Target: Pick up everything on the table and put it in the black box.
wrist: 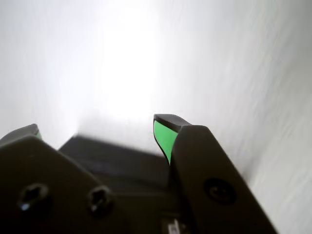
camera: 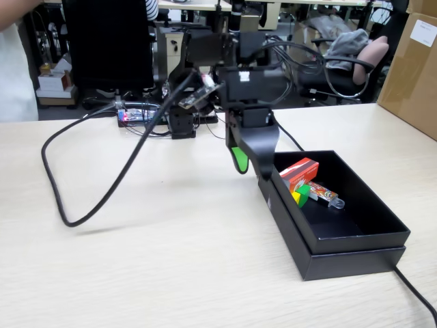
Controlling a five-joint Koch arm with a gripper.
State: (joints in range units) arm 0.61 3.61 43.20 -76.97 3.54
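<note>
Black box [camera: 355, 236] near the tabletop's [camera: 136, 260] right edge already held the red packet [camera: 298, 172], yellow cube [camera: 301, 197] and green cube [camera: 294, 199]; the gripper [camera: 246, 164] hung just beside its corner, jaws apart and empty.

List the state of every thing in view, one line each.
Gripper: open, empty, beside the box's far-left corner in the fixed view.
Black box: open, no lid on it, flat on the table.
Red packet: in the box, leaning on its wall.
Yellow cube: in the box.
Green cube: in the box, touching the yellow one.
Gadget: lying in the box.
</note>
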